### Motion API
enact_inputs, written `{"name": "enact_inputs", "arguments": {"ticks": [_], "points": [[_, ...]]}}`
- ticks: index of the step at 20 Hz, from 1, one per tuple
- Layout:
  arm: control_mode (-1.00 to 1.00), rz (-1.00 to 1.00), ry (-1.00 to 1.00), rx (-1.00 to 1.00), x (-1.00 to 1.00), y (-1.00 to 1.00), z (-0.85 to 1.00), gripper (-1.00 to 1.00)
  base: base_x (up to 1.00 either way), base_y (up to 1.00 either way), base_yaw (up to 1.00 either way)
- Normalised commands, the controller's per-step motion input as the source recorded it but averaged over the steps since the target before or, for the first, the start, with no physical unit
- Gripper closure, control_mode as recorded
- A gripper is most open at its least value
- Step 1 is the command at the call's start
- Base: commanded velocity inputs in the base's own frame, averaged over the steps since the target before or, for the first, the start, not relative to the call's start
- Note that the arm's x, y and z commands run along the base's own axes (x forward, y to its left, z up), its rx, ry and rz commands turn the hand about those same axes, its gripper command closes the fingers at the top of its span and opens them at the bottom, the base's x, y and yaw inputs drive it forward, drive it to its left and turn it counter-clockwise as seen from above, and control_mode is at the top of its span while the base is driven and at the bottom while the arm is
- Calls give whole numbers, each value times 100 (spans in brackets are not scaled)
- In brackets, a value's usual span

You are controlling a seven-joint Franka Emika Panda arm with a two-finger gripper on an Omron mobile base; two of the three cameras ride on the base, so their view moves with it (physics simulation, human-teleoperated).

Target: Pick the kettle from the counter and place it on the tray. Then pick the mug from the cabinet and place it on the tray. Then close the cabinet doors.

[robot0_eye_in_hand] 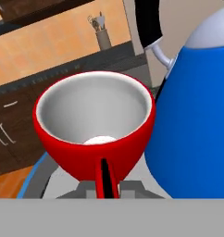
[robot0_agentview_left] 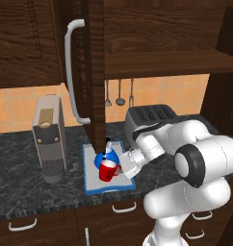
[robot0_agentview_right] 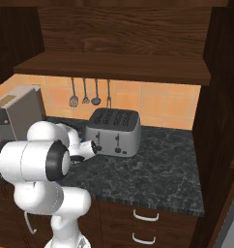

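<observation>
The red mug [robot0_agentview_left: 108, 171] with its white inside sits low on the blue-rimmed grey tray [robot0_agentview_left: 92, 182], right in front of the blue kettle [robot0_agentview_left: 105, 156]. My gripper [robot0_agentview_left: 122, 166] reaches in from the right and is shut on the mug's side handle. In the hand view the mug [robot0_eye_in_hand: 95, 125] is close up, its handle caught in my gripper [robot0_eye_in_hand: 107, 187], the kettle [robot0_eye_in_hand: 197, 115] stands just to its right and the tray's rim [robot0_eye_in_hand: 33, 180] shows at lower left. The left cabinet door [robot0_agentview_left: 92, 72] hangs open over the tray, and the cabinet shelf [robot0_agentview_left: 171, 65] is bare.
A beige coffee machine [robot0_agentview_left: 50, 139] stands left of the tray on the black counter [robot0_agentview_left: 22, 192]. The silver toaster [robot0_agentview_left: 149, 117] sits behind my forearm. Utensils [robot0_agentview_right: 85, 94] hang on the tiled wall. The right cabinet door [robot0_agentview_right: 220, 121] stands open at the right.
</observation>
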Motion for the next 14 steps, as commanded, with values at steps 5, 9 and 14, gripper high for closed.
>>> {"name": "enact_inputs", "arguments": {"ticks": [5, 9, 14], "points": [[-100, 0, 3, -1, -10, 0, 7, -100, 0, 0, 0], [-100, 0, 2, -3, -18, 0, 22, -100, 0, 0, 0], [-100, 0, 0, -1, -40, -14, 77, -100, 0, 0, 0]]}}
